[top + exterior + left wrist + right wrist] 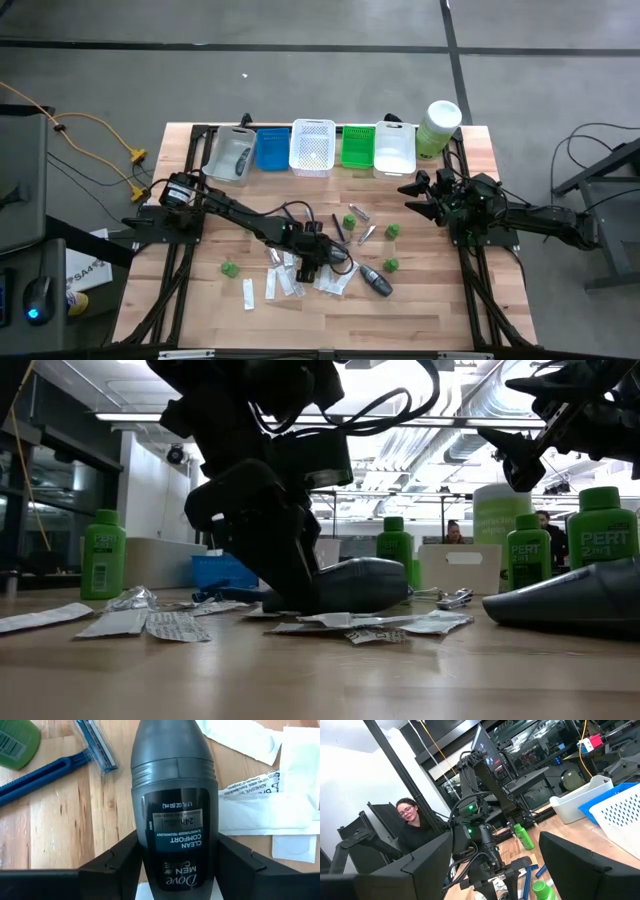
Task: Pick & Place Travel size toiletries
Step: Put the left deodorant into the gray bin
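- Fingers of the left gripper straddle a dark grey deodorant stick; both pads sit at its flanks near the label end. Can't tell whether they're already pinching or just touching.
- Deodorant lies on its side on the table, in the sachet pile, well in front of the white basket.
- Handling, my read: hard smooth plastic, oval section, tapering to a rounded cap. Stiff, not fragile, moderately light. Slippery enough to squirt out if gripped on the taper.
- Best hold: across the narrow flanks at the widest part of the body, roughly where the pads are now. Avoid the cap end.
- Risk: flat white sachets lie just beside the stick and may get dragged along.
- Blue razor lies just beside the stick on the other side, clear of the pads.
- Green bottles stand scattered between the pile and the white basket.
- Right gripper hangs with its fingers spread wide and empty, off to the side of the white basket, near the pale-green canister. Waiting.
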You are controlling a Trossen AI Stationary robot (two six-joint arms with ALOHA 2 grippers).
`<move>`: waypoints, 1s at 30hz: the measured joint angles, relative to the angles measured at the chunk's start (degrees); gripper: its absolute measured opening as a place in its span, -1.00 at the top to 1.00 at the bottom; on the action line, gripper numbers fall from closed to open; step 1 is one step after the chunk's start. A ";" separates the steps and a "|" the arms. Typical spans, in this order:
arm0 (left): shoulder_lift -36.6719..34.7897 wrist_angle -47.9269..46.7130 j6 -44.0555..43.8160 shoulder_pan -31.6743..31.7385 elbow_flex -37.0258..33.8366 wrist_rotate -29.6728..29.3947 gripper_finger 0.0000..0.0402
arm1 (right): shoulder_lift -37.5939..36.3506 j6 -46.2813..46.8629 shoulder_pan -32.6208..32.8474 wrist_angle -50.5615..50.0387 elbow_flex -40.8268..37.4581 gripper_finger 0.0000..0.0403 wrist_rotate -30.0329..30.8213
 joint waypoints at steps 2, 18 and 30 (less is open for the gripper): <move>-0.53 -0.30 0.00 0.00 -0.04 0.01 0.04 | 0.00 0.00 0.00 0.00 0.00 -0.45 -0.02; -10.81 -11.03 -6.18 1.72 -0.02 -5.88 0.02 | 0.00 0.00 0.00 0.02 0.00 -0.45 -0.02; -26.51 -36.09 -20.64 9.51 -1.59 -20.64 0.01 | 0.00 0.00 0.00 -0.06 0.00 -0.45 -0.02</move>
